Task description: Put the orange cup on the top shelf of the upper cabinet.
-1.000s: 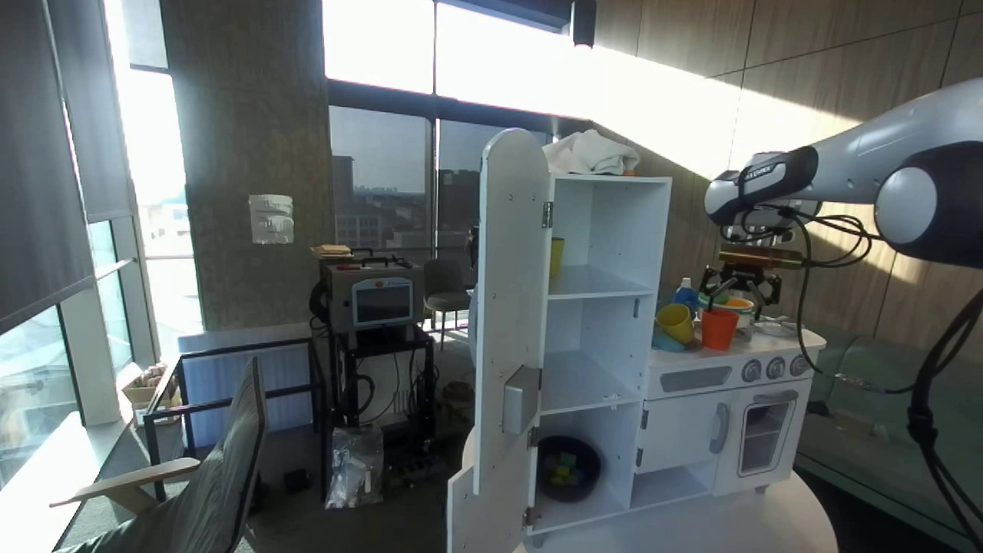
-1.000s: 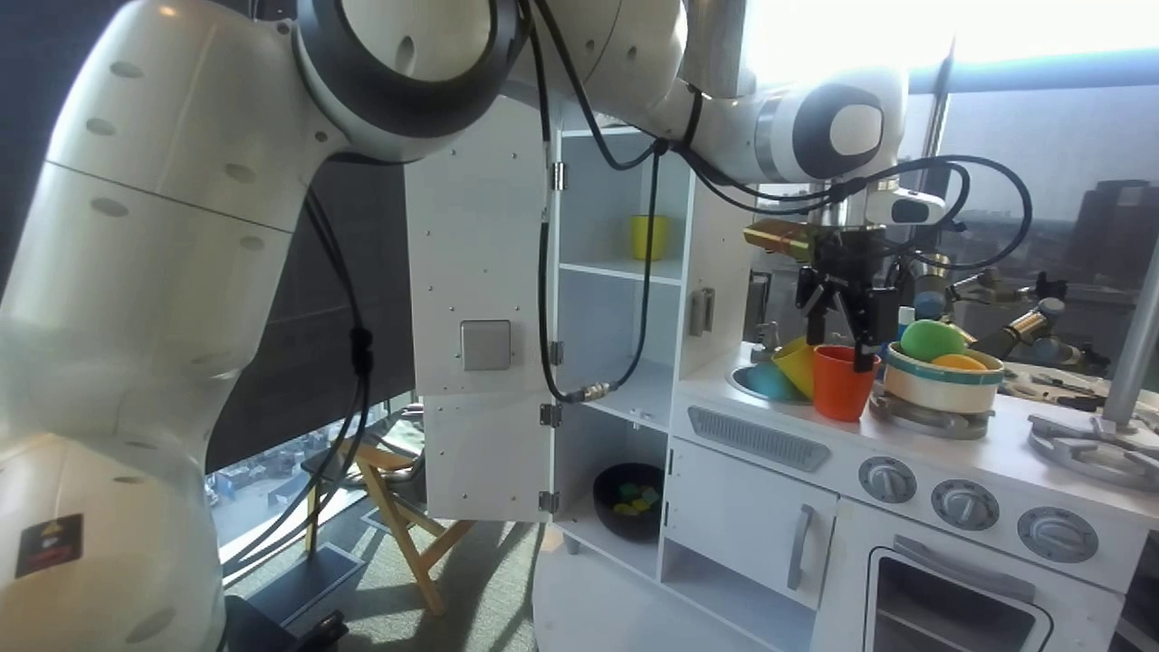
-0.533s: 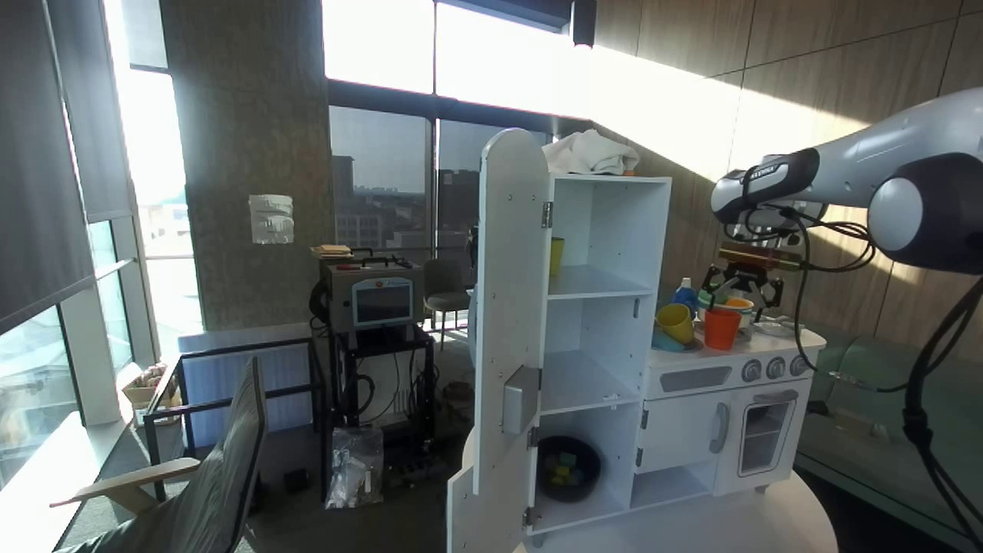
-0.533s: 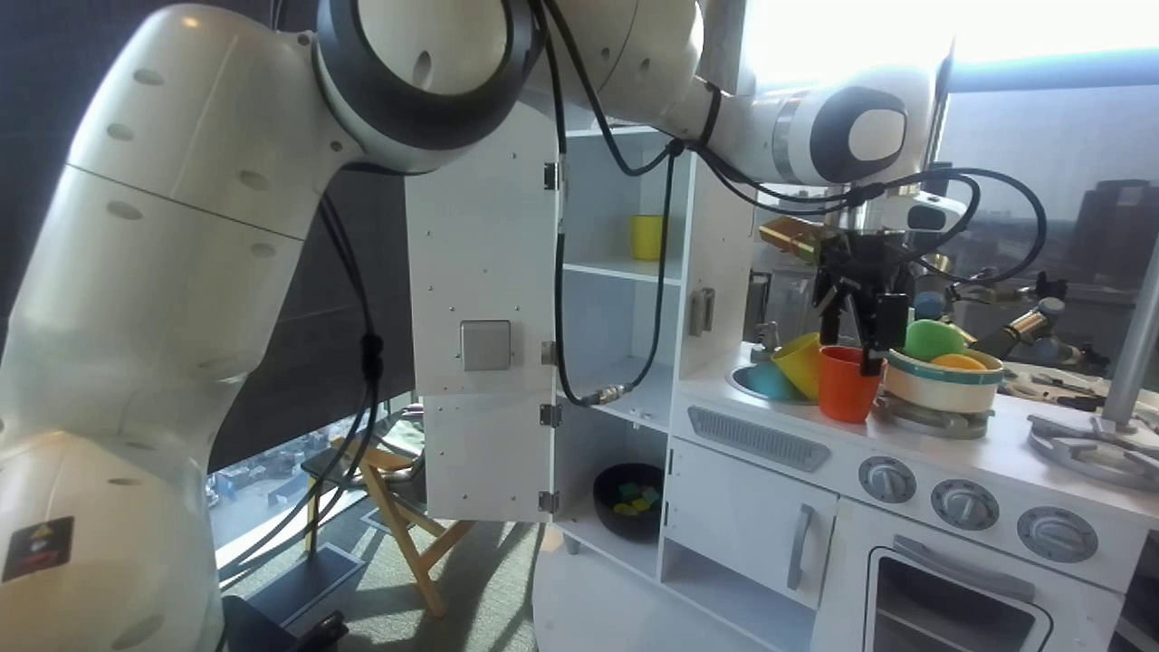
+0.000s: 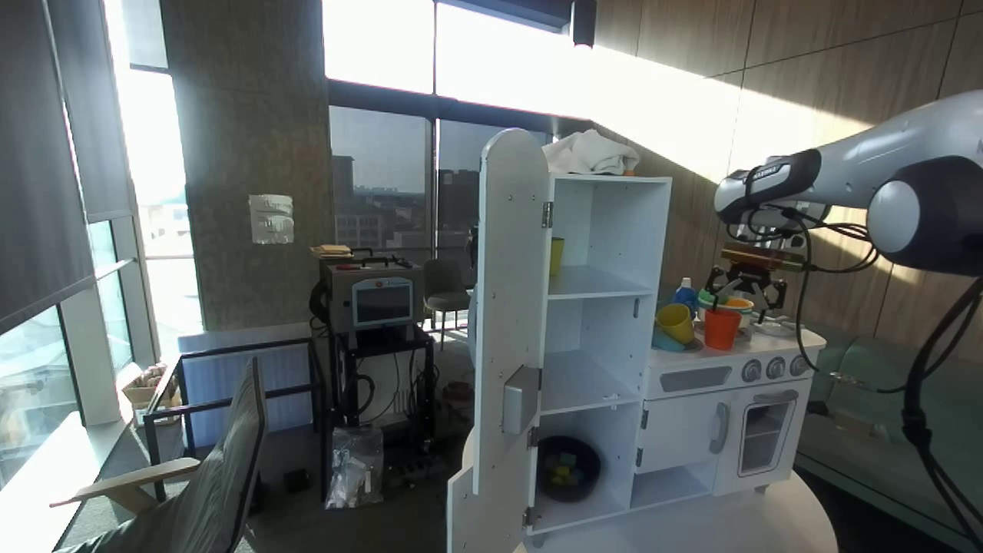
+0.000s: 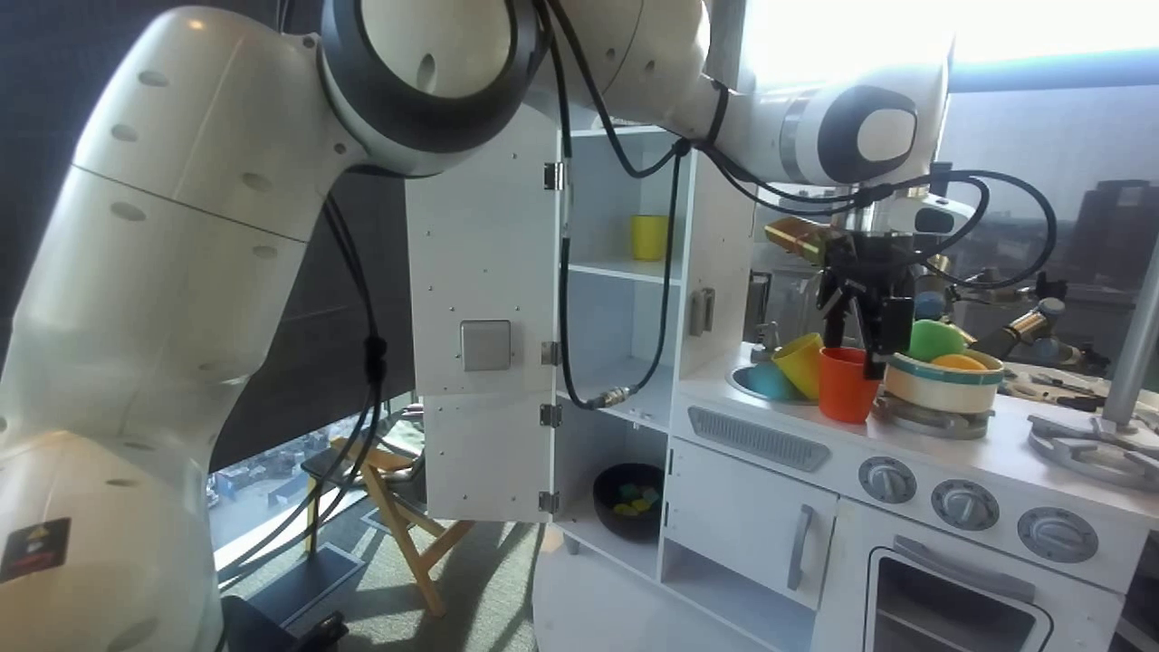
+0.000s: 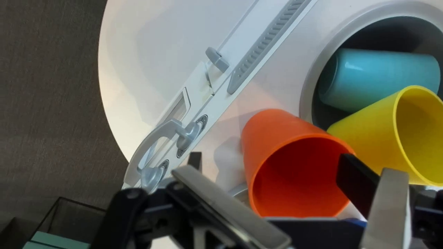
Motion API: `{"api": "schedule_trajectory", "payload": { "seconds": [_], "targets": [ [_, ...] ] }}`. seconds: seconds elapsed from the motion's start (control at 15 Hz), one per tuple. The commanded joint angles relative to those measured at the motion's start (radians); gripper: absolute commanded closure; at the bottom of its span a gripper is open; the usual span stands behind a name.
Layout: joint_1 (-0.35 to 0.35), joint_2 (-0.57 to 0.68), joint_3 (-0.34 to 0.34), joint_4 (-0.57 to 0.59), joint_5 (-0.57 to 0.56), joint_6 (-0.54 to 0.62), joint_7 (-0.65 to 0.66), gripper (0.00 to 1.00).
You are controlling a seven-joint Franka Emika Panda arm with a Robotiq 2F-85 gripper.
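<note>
- Standing upright on the counter (image 6: pixel 1010 453), the orange cup (image 6: pixel 847 389) is just beside a tilted yellow cup (image 7: pixel 379 135) and near a white bowl (image 6: pixel 937 388); the top shelf (image 5: pixel 603 282) of the upper cabinet (image 5: pixel 631 230) is well apart from it.
- The gripper (image 5: pixel 738 312) hangs over the cup with jaws spread wide and has hold of nothing.
- A lopsided grasp looks the likeliest trouble: in the wrist view one finger (image 7: pixel 358 183) overlaps the cup's rim, while the opposite finger (image 7: pixel 195 159) is off to the side. Whether the overlapping one is inside or outside the wall I cannot tell. Closing or lowering uncentred could tip the cup or shove it into its neighbours.
- On the lift, a cup carried too low might strike the shelf's front edge, or, too far in, knock another yellow cup (image 6: pixel 648 237) there; the arm's (image 5: pixel 868 161) cable loop (image 6: pixel 616 397) could snag on the open door (image 5: pixel 511 307).
- As for writing, pale lettering on the arm's dark cover (image 5: pixel 802 170) and a sticker (image 6: pixel 34 548) with a yellow triangle are too small to read, as are marks on a boxy machine (image 5: pixel 382 303); no brand is legible.
</note>
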Motion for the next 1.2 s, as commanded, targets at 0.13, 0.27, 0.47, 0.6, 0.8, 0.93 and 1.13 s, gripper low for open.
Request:
{"api": "schedule_trajectory", "payload": {
  "seconds": [0.13, 0.27, 0.47, 0.6, 0.8, 0.93, 1.13],
  "targets": [
    [-0.008, 0.056, -0.020, 0.053, 0.013, -0.002, 0.066, 0.00],
    [-0.011, 0.066, -0.022, 0.062, 0.015, -0.003, 0.080, 0.00],
    [-0.014, 0.065, -0.019, 0.060, 0.020, -0.009, 0.091, 0.27],
    [-0.018, 0.063, -0.014, 0.059, 0.039, -0.013, 0.095, 0.44],
    [-0.022, 0.076, -0.011, 0.055, 0.084, -0.002, 0.126, 0.66],
    [-0.024, 0.097, -0.012, 0.059, 0.111, -0.004, 0.159, 0.80],
    [-0.029, 0.121, -0.011, 0.067, 0.143, -0.016, 0.195, 0.92]
  ]
}}
